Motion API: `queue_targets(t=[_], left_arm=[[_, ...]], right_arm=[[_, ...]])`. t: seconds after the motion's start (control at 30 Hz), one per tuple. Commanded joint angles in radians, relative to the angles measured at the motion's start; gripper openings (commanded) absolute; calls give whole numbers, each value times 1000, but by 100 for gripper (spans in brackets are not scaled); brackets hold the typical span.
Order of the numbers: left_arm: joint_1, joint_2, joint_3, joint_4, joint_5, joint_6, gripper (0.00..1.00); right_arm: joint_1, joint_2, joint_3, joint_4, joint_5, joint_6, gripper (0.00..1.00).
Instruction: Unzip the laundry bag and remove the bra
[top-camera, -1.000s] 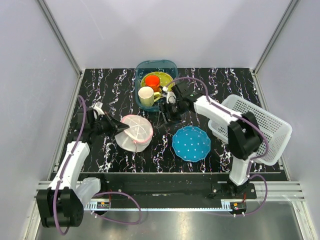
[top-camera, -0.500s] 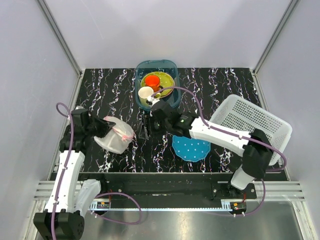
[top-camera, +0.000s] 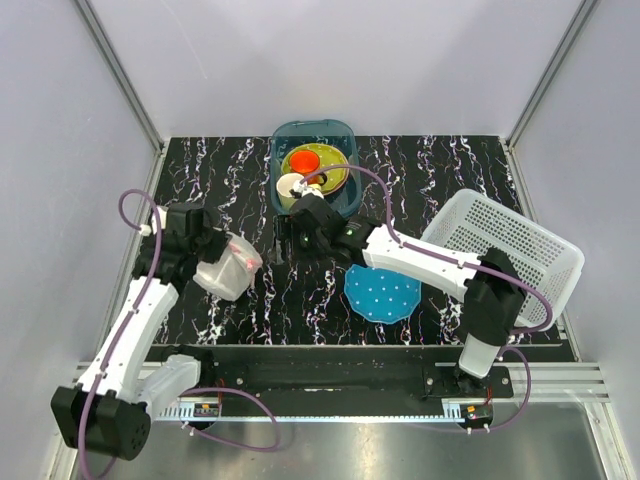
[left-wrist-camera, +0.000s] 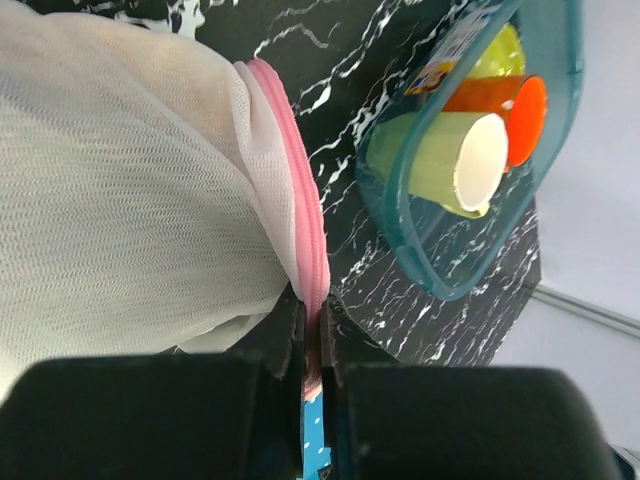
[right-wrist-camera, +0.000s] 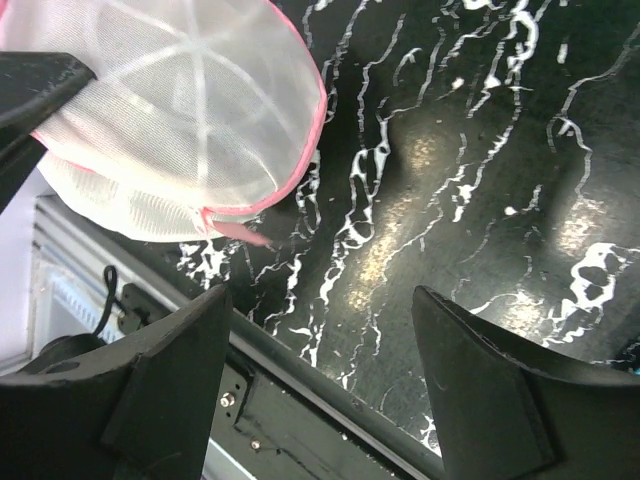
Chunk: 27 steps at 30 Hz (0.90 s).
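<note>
The laundry bag (top-camera: 232, 270), white mesh with pink zipper trim, is tilted on its side at the table's left. My left gripper (top-camera: 212, 248) is shut on its pink zipper trim (left-wrist-camera: 312, 300), with the mesh dome (left-wrist-camera: 130, 200) to the left of the jaws. My right gripper (top-camera: 280, 238) is open and empty, hovering just right of the bag. The right wrist view shows the bag (right-wrist-camera: 170, 110) ahead and to the left, with a pink zipper tab (right-wrist-camera: 240, 233) hanging at its edge, apart from my open fingers (right-wrist-camera: 170, 390). The bra does not show in any view.
A teal bin (top-camera: 340, 135) with cups and a yellow bowl stands at the back centre and also shows in the left wrist view (left-wrist-camera: 560, 150). A blue dotted plate (top-camera: 382, 290) lies right of centre. A white perforated basket (top-camera: 500, 250) sits at the right edge.
My left gripper has drawn the bag to the left and tipped it on its side. My right arm has swung left from beside the bin towards the bag.
</note>
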<state>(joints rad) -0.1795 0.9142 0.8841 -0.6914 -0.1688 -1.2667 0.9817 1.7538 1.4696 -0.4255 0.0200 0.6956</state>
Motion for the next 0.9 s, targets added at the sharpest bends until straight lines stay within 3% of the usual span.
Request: queue_targets(t=[0.0,0.2,0.47,0.6,0.87], left_arm=[[-15,54,-5,113,67,-19,0],[-25,65,-71,124,91,-68,0],[-28,57,-56,115,92,-19,0],[-28,68,-22,113,159,50,0],[-28,84,19,109,299,50,0]], right_arm=[[8,-10,31,-32,103,-1,78],[51,52,95,-76,129,-36,76],[80,104,123,-59,121,-67,70],[87,108,87,5,116,-87,69],[106,87,28,102,141,-100,70]])
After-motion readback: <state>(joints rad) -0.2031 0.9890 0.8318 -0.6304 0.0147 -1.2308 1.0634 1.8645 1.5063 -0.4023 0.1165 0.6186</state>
